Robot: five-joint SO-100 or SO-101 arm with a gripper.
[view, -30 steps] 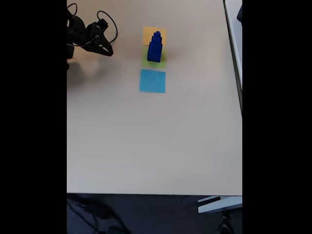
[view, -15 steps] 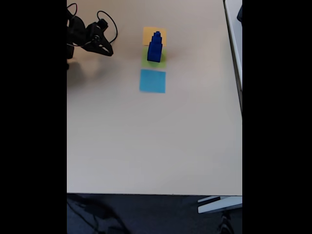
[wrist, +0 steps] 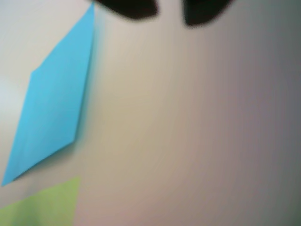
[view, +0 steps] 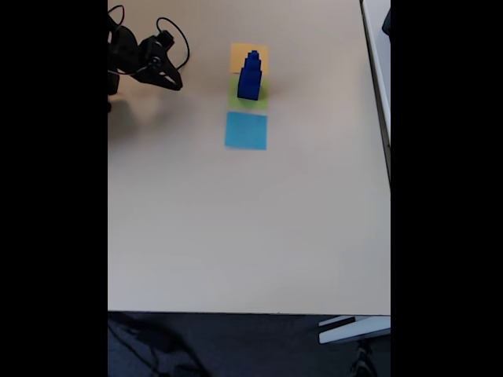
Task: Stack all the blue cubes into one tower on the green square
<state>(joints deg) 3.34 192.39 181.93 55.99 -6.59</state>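
Blue cubes (view: 250,76) stand stacked on the green square (view: 260,100); a desk (view: 236,228) bump could topple them. Tool (view: 169,78), upper left, looks empty, jaws slightly parted.

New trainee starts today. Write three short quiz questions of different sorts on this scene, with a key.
1. True or false: the blue cubes stand as one tower on the green square.
2. Which patch lies nearest the bottom of the fixed view? A orange-yellow square; B green square; C light-blue square.
3. Fill in: in the fixed view the gripper sits to the ____ of the tower.

Key: 1 true; 2 C; 3 left.
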